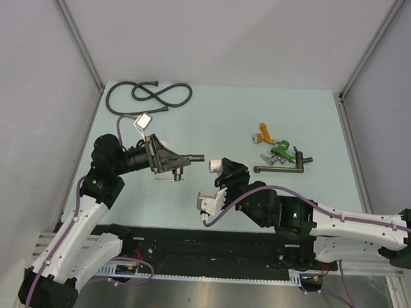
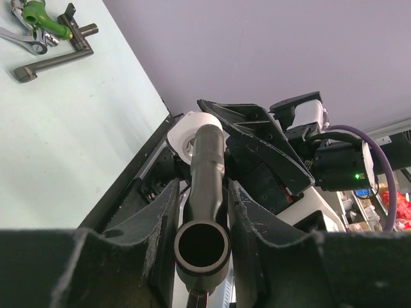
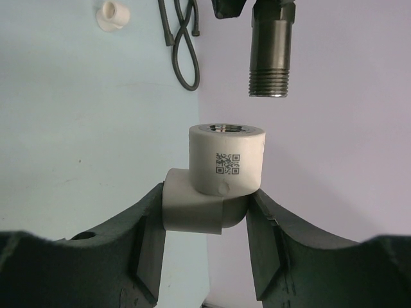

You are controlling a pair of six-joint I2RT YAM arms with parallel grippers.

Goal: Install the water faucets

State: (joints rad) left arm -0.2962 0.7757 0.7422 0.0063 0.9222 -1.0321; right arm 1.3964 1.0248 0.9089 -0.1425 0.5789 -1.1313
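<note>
My left gripper (image 1: 170,159) (image 2: 204,192) is shut on the short dark faucet (image 1: 181,158) (image 2: 207,167) and holds it level above the table. Its threaded end (image 3: 270,58) points toward the right arm. My right gripper (image 1: 222,172) (image 3: 207,199) is shut on a white elbow fitting (image 1: 214,166) (image 3: 225,160) (image 2: 192,131), its threaded opening facing the faucet. A small gap separates the two, with the thread slightly off to one side of the opening. The long-pipe faucet (image 1: 280,169) (image 2: 54,61) lies on the table at right.
A coiled black hose (image 1: 148,97) (image 3: 183,45) lies at the back left, with another white fitting (image 3: 113,14) near it. An orange part (image 1: 264,135), a green-handled part (image 1: 282,149) (image 2: 42,16) and a small metal piece (image 1: 269,159) lie beside the long faucet.
</note>
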